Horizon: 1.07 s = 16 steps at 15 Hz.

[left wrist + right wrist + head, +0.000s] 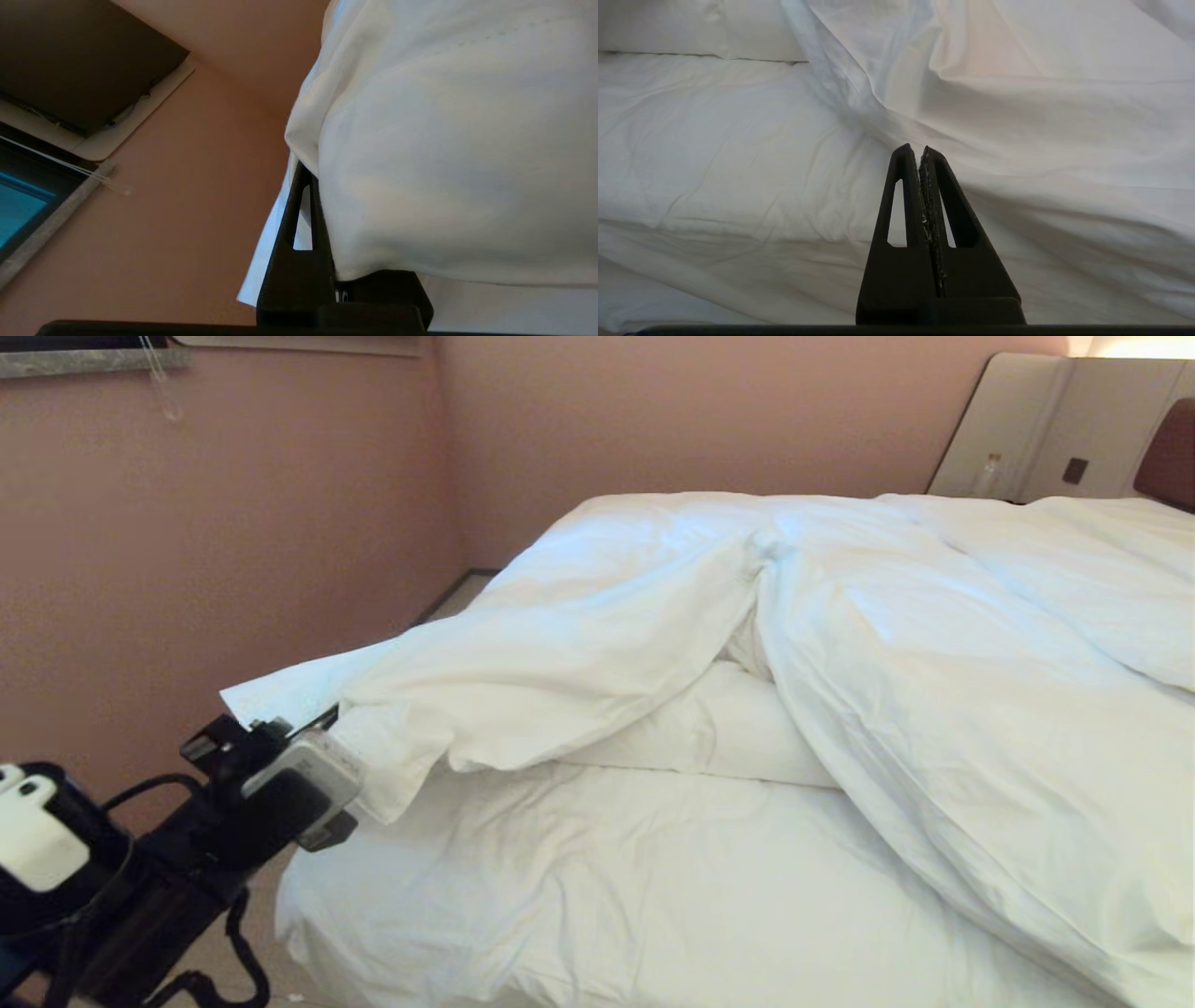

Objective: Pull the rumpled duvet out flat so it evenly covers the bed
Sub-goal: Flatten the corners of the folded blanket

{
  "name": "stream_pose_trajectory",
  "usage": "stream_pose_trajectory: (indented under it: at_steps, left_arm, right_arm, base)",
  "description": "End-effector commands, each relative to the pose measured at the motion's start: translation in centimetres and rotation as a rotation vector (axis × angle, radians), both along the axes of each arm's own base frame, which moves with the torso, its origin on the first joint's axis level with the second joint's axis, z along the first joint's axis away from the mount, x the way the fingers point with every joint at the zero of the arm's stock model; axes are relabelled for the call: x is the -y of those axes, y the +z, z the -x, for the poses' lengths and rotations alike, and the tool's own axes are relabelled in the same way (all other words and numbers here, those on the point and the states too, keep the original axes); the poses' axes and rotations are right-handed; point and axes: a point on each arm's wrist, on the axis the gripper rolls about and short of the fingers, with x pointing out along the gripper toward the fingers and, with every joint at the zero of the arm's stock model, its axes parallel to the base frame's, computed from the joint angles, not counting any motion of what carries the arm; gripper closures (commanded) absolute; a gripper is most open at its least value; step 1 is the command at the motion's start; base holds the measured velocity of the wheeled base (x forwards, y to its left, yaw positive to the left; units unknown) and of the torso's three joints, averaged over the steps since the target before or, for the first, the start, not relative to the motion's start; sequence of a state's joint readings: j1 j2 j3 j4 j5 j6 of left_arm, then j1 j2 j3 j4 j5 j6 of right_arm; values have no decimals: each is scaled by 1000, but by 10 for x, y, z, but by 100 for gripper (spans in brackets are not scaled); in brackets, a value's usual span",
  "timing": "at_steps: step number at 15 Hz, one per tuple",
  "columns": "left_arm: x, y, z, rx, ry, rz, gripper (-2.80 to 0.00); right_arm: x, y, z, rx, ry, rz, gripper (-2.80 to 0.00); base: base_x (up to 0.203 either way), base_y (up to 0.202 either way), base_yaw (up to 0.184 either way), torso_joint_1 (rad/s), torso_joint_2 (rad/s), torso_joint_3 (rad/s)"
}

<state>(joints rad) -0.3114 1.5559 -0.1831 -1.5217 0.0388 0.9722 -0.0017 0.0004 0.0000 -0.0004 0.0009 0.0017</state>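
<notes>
Bed (523, 896); duvet (934, 709) in left pincer (322, 733)

One finger of the left gripper (322, 219) is buried under the duvet (448, 154). The headboard (1167, 453) (brown, padded) is cut by the edge.

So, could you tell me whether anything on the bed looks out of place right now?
Yes. The duvet is bunched and twisted along the near side, leaving the wrinkled sheet and a pillow uncovered. One corner is stretched off the bed toward the wall, clamped in the left gripper. The right gripper is shut and empty.
</notes>
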Motion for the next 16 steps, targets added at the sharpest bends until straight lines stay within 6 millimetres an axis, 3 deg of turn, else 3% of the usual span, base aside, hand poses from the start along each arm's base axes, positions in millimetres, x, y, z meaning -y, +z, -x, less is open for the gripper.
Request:
stream_pose_trajectory:
  at_steps: [1, 6, 9, 14, 16]
  left_arm:
    - [-7, 12, 22, 87, -2, 3, 0]
    - [-26, 20, 82, 139, 3, -90, 0]
    - [-41, 23, 128, 130, 7, -127, 0]
    - [-59, 11, 184, -7, -5, -184, 0]
    - [-62, 10, 196, -32, -4, -188, 0]
  right_arm:
    - [0, 0, 0, 2, 1, 0, 0]
    - [0, 0, 0, 2, 0, 0, 0]
    - [0, 0, 0, 0, 1, 0, 0]
    - [0, 0, 0, 0, -1, 0, 0]
    - [0, 0, 0, 2, 0, 0, 0]
  base:
    - [0, 0, 0, 0, 0, 0]
    - [0, 0, 0, 0, 0, 0]
    - [0, 0, 0, 0, 0, 0]
    - [0, 0, 0, 0, 0, 0]
    - [0, 0, 0, 0, 0, 0]
